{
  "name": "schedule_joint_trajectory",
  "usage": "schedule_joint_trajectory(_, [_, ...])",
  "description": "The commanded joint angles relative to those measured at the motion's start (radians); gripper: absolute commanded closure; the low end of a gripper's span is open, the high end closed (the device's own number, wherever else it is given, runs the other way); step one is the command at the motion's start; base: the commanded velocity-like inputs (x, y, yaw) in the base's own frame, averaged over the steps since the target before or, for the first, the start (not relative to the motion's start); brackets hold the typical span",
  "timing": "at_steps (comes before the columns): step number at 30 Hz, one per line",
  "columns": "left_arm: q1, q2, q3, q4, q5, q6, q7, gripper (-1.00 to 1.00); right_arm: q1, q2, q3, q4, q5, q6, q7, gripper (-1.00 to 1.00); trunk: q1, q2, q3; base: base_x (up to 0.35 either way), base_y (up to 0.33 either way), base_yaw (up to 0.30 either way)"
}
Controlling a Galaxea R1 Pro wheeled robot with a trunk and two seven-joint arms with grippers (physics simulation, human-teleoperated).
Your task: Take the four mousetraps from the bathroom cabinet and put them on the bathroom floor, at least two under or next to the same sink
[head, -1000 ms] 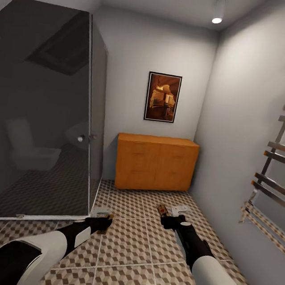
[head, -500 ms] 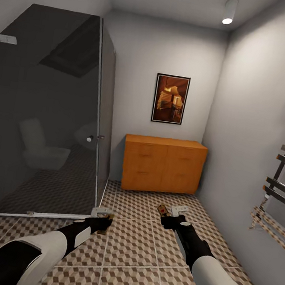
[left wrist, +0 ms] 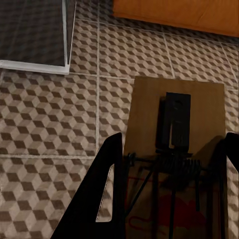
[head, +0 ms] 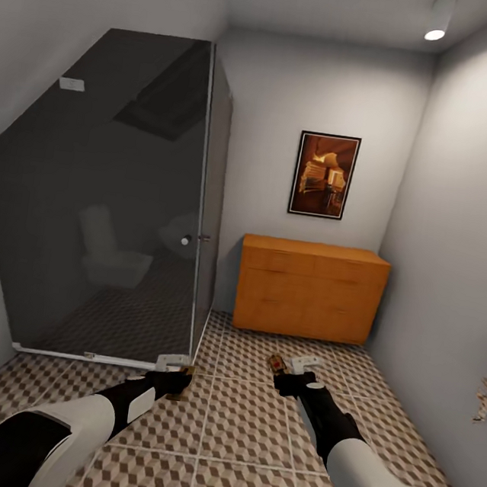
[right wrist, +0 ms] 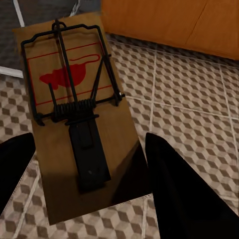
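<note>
Camera view had swung leftward over the last second: the orange-brown cabinet [head: 310,289] slid from centre toward the right of the frame, the chrome towel rail at the right edge almost left the picture, and more of the dark glass shower enclosure [head: 118,204] and the left wall came into view. Both arms kept the same place at the bottom of the frame, so the robot's body appeared to be turning, not the things moving.

The left gripper [head: 177,380] sat low and left of centre, its jaws closed on a mousetrap [left wrist: 174,149], a flat wooden board with a wire spring. The right gripper [head: 288,372] sat just right of centre, its jaws closed on a second mousetrap [right wrist: 74,114] printed with a red mouse.

Cube-patterned bathroom floor [head: 234,434] filled the lower frame. With two traps in hand and the view turning from the cabinet, the robot was probably seeking the sink.
</note>
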Motion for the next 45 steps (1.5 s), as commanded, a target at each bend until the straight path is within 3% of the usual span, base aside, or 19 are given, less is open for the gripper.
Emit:
schedule_joint_trajectory(1, [-0.001,0.000,-0.008,0.001,0.009,-0.001,0.000,1.00,0.000,0.001,-0.007,-0.001,0.010,0.005,-0.001,1.00,0.000,-0.001,-0.001,0.000,0.000,0.272])
schedule_joint_trajectory(45, [-0.001,0.003,-0.006,-0.007,0.016,-0.003,0.000,1.00,0.000,0.001,-0.007,0.027,0.010,0.001,-0.026,1.00,0.000,-0.001,0.018,0.000,0.000,0.272])
